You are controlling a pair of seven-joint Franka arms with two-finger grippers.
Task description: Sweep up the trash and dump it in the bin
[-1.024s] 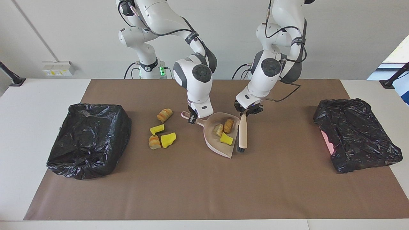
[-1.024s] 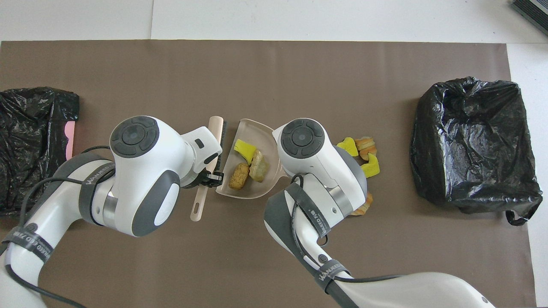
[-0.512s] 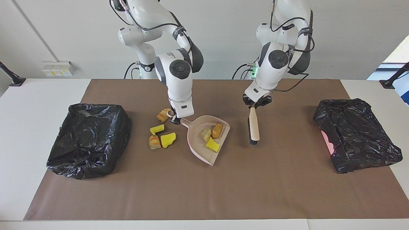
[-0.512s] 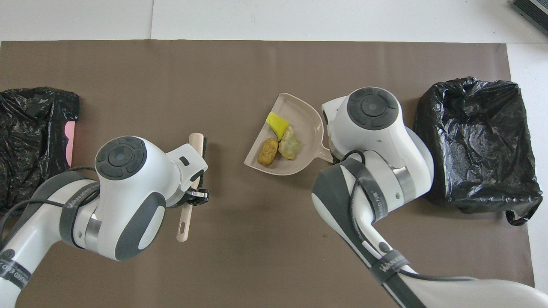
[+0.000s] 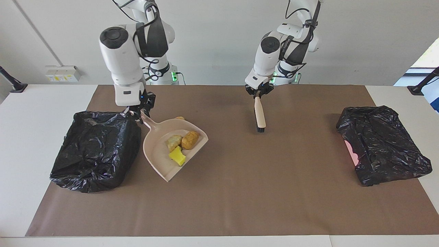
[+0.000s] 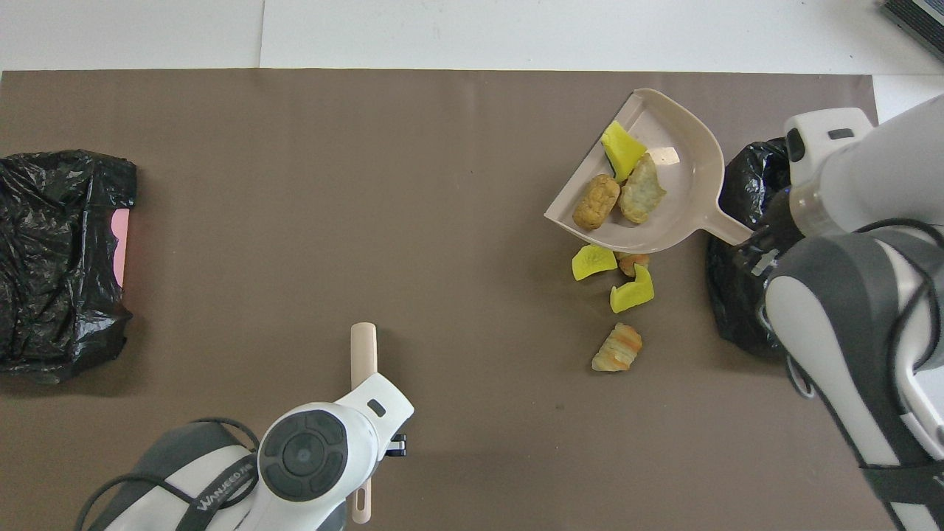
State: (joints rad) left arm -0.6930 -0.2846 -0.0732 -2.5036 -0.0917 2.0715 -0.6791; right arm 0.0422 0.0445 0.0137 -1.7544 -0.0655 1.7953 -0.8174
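My right gripper (image 5: 141, 112) is shut on the handle of the pale pink dustpan (image 5: 161, 154), held up in the air beside the black-bagged bin (image 5: 96, 149) at the right arm's end. The pan (image 6: 682, 177) carries three scraps: a yellow sponge chunk (image 5: 177, 156), a tan lump (image 5: 174, 141) and an orange-brown lump (image 5: 189, 139). Several loose scraps lie on the mat under and beside the pan: yellow chunks (image 6: 593, 262) (image 6: 632, 293) and a striped bread-like lump (image 6: 618, 348). My left gripper (image 5: 259, 95) is shut on the brush (image 5: 259, 116), held above the mat near the robots.
A second black bag (image 5: 380, 144) with a pink patch showing lies at the left arm's end of the table, also in the overhead view (image 6: 59, 251). A brown mat (image 5: 240, 199) covers the table. The right arm covers much of the bin (image 6: 741, 221) from above.
The right gripper has lifted the dustpan and carried it toward the bin at the right arm's end. The left gripper has drawn the brush back toward the robots.
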